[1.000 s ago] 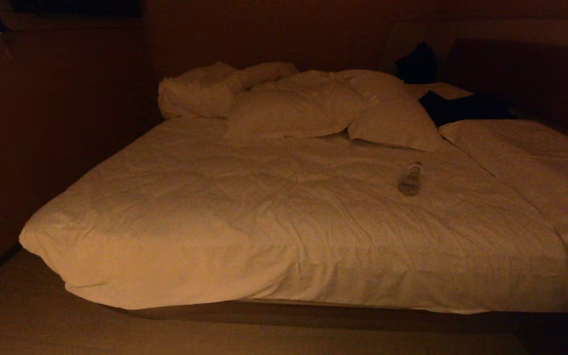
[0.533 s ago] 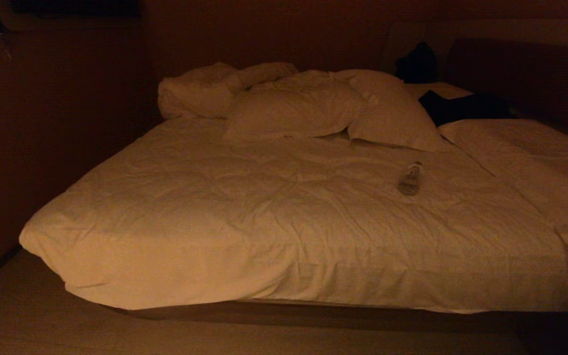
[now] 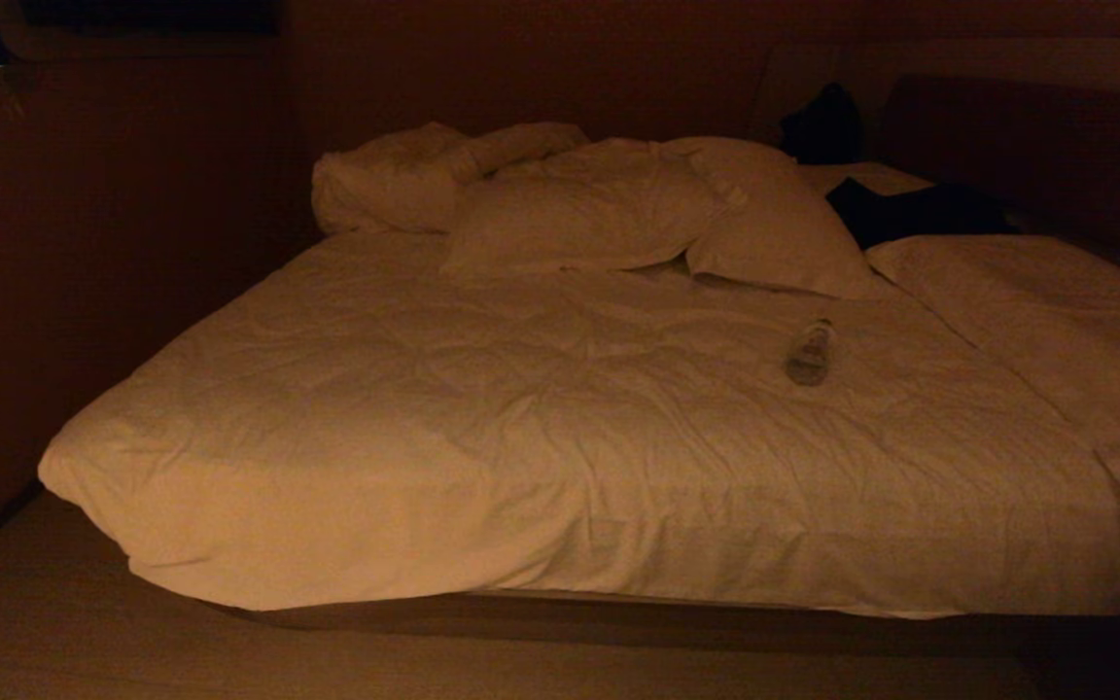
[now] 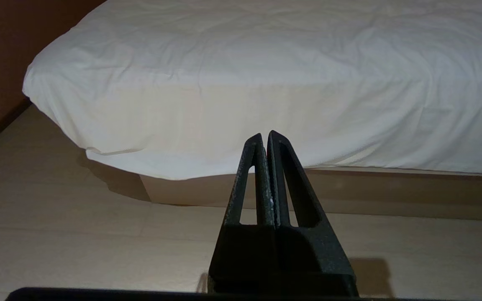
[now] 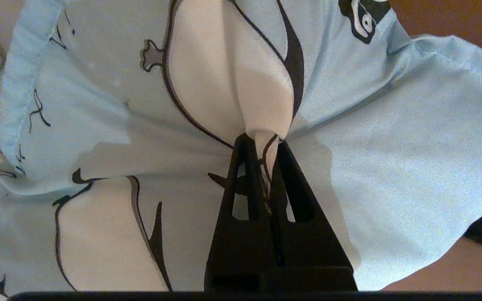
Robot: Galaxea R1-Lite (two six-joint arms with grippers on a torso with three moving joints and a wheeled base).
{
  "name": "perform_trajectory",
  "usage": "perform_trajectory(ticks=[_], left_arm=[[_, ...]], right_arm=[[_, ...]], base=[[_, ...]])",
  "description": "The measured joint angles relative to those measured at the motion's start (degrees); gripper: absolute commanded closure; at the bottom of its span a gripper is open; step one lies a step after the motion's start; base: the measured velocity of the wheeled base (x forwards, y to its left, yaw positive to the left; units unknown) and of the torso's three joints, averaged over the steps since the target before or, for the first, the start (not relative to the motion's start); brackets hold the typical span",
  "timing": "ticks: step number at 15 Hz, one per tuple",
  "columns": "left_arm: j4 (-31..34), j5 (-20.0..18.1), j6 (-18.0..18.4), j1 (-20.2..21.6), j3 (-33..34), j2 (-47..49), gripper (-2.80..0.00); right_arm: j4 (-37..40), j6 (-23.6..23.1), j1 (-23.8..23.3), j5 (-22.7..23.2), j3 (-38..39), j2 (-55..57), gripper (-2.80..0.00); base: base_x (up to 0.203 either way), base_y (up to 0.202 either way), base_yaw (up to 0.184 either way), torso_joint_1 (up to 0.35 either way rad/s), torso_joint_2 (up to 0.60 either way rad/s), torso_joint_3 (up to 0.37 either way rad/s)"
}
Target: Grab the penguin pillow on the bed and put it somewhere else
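The penguin pillow (image 5: 98, 117), pale blue with black-and-white penguin prints and a flanged edge, fills the right wrist view. My right gripper (image 5: 265, 142) is shut on a pinched fold of its fabric. Neither the pillow nor either arm shows in the head view. There the bed (image 3: 521, 437) lies wide and low under a wrinkled white duvet. My left gripper (image 4: 265, 138) is shut and empty, low above the floor, pointing at the bed's near left corner (image 4: 98, 104).
Rumpled white pillows (image 3: 609, 214) are heaped at the bed's head. A small clear bottle (image 3: 809, 352) lies on the duvet right of centre. Dark clothing (image 3: 920, 212) lies at the far right by a second duvet (image 3: 1056, 321). A dark wall (image 3: 84, 253) borders the left.
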Motion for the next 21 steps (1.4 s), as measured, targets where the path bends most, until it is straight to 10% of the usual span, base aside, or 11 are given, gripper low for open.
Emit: perform_trajectory(ticks=[17, 18, 19, 21], left_arm=[[0.01, 0.0, 0.02, 0.0, 0.0, 0.0, 0.0], [0.01, 0.01, 0.02, 0.0, 0.0, 0.0, 0.0], [0.03, -0.02, 0.02, 0.0, 0.0, 0.0, 0.0], [0.01, 0.0, -0.02, 0.02, 0.0, 0.0, 0.0]], right_arm=[[-29.35, 9.16, -0.28, -16.34, 0.0, 15.96, 0.0], [-31.07, 9.16, -0.28, -16.35, 0.0, 15.91, -1.86], [-32.49, 9.15, -0.28, -16.29, 0.0, 15.79, -2.8], [-33.56, 9.33, -0.36, -15.82, 0.0, 14.95, -2.8]], base=[[0.0, 0.0, 0.0, 0.0, 0.0, 0.0], [0.0, 0.0, 0.0, 0.0, 0.0, 0.0], [0.0, 0.0, 0.0, 0.0, 0.0, 0.0], [0.0, 0.0, 0.0, 0.0, 0.0, 0.0]])
